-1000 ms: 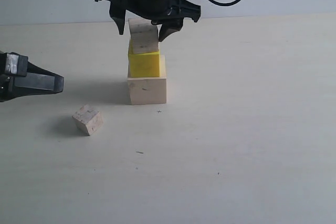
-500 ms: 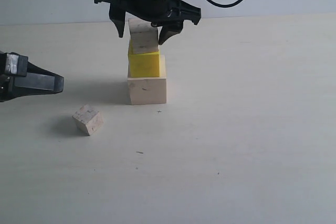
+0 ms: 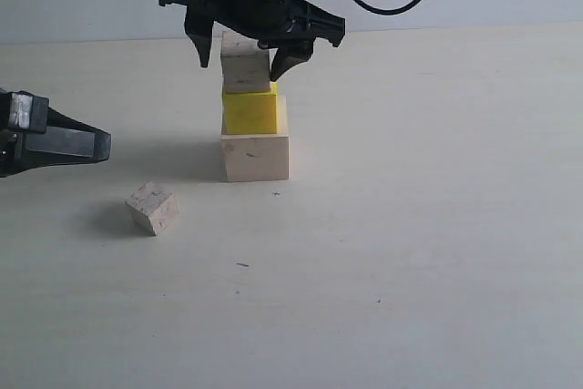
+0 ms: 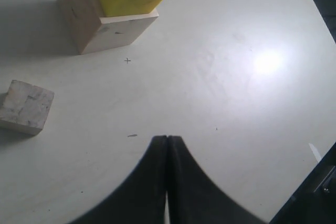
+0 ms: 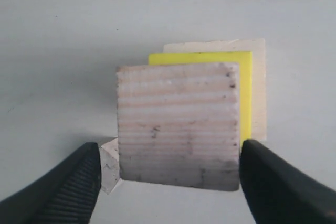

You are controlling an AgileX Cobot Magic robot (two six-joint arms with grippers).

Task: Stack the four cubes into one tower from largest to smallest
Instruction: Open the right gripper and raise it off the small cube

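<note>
The tower stands mid-table: the large pale cube [image 3: 255,157] at the base, the yellow cube [image 3: 248,113] on it, and the grainy wooden cube [image 3: 246,66] level on top. My right gripper [image 3: 239,70] hangs over the tower, open, with one finger on each side of the grainy cube [image 5: 178,124]. A gap shows at one finger; the other sits close against the cube's edge. The small cube [image 3: 151,208] lies alone on the table at the front left. My left gripper [image 3: 100,145] hovers at the left edge, shut and empty.
The pale tabletop [image 3: 419,225] spreads around the tower, bare except for a few dark specks. A black cable [image 3: 383,2] trails from the right arm above the tower. In the left wrist view the small cube [image 4: 25,106] sits to one side of the tower's base [image 4: 105,30].
The grainy cube was tilted on the yellow cube and now sits level. The right gripper shifted slightly left, still wide apart. The left gripper has not moved.
</note>
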